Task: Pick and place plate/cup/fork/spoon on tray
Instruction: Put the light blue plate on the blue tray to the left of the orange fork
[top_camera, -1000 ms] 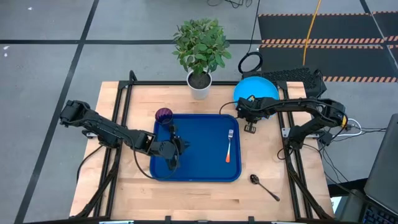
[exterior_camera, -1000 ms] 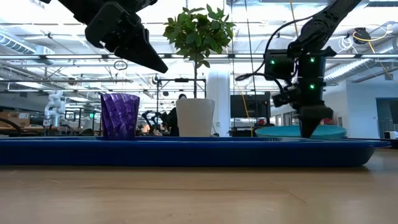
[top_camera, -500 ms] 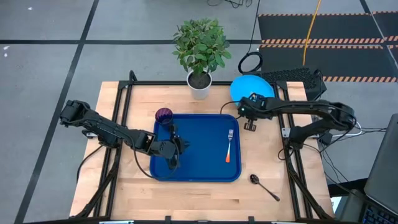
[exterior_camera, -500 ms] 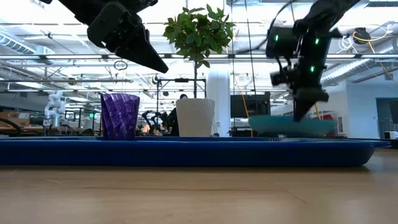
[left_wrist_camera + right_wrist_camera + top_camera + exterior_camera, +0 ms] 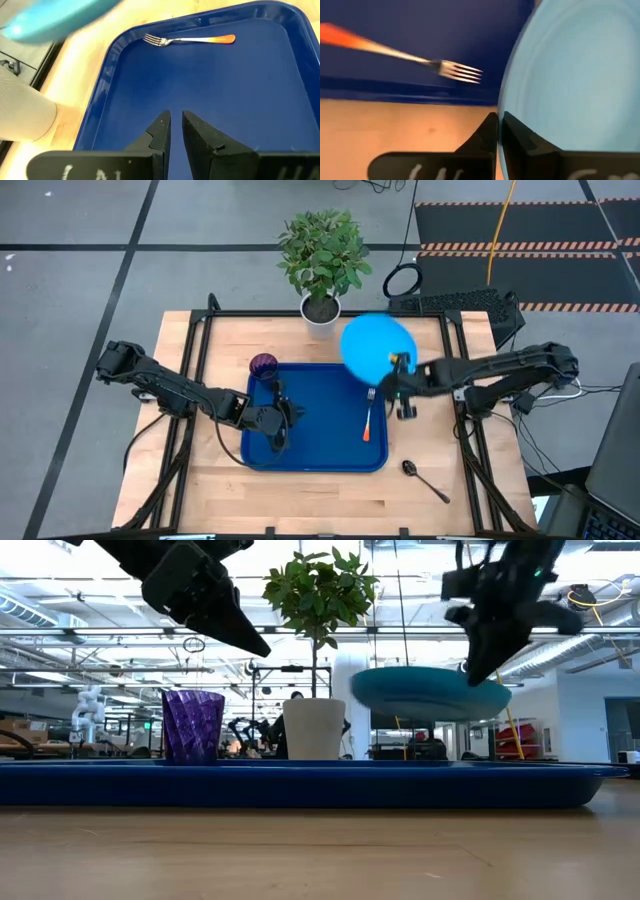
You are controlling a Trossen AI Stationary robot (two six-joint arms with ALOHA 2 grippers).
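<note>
1. Two arms in frame. Left gripper (image 5: 283,417) hovered over the tray (image 5: 325,450), fingers nearly together, empty.
2. Cup (image 5: 263,365) stood in the tray's far-left corner.
3. Plate (image 5: 378,347) was airborne over the tray's far-right corner, its rim pinched by the right gripper (image 5: 398,367) (fork (image 5: 369,416) lay below).
4. Spoon (image 5: 425,479) lay on the table, off-tray.

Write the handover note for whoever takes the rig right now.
Right end effector: shut on the plate, holding it by its rim in the air over the tray's far right corner.
Left end effector: above the tray's left side, fingers nearly together, holding nothing.
Done: cup stands in the tray's far left corner; fork lies on its right side.
Left: set the plate down; spoon is still on the table near the tray's near right corner.
</note>
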